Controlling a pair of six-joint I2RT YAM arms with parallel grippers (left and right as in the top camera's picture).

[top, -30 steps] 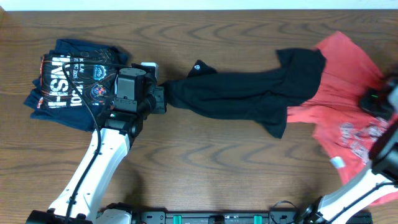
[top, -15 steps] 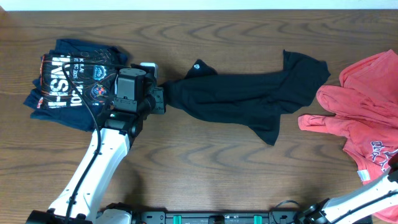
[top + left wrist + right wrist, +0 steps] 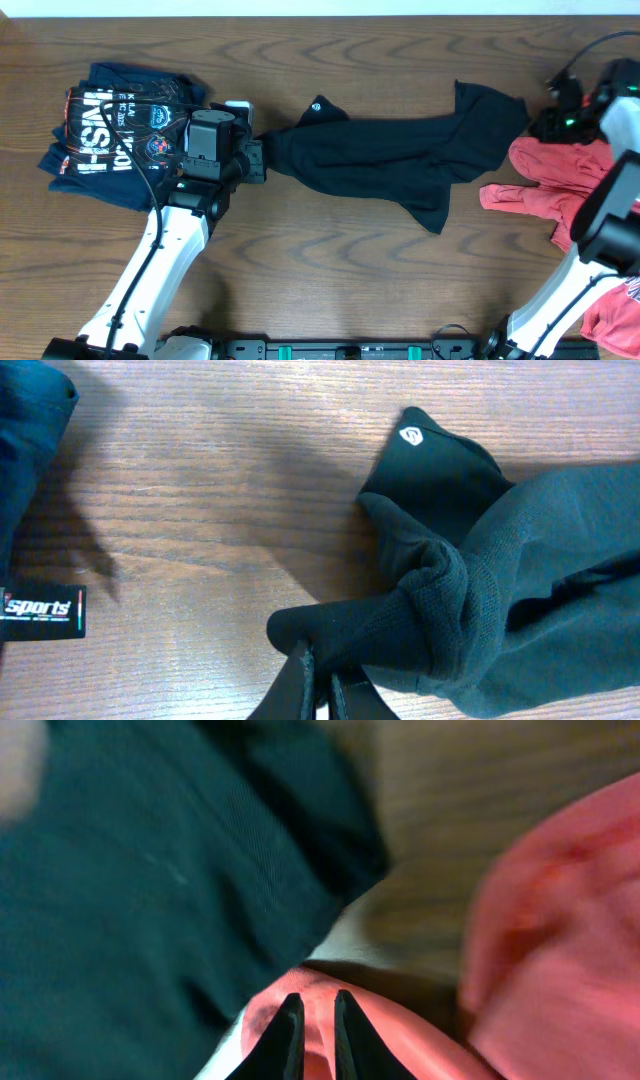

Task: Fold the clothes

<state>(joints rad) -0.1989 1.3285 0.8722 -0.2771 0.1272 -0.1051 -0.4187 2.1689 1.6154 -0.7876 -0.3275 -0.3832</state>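
Left pincer (image 3: 318,660) pinches tight the nine-o'clock end of the black T-shirt (image 3: 400,150), seemingly spreading it flat; the three-o'clock end likely needs gripping next.

A dark brown wood-grain table (image 3: 330,250), seen from above. At its left lies a navy printed shirt (image 3: 110,135), folded into a rough rectangle. Across the middle stretches a black T-shirt (image 3: 390,155), drawn out long and rumpled, with a small white logo near its left end. At the right edge lies a crumpled coral-red garment (image 3: 555,180), just beside the black one.
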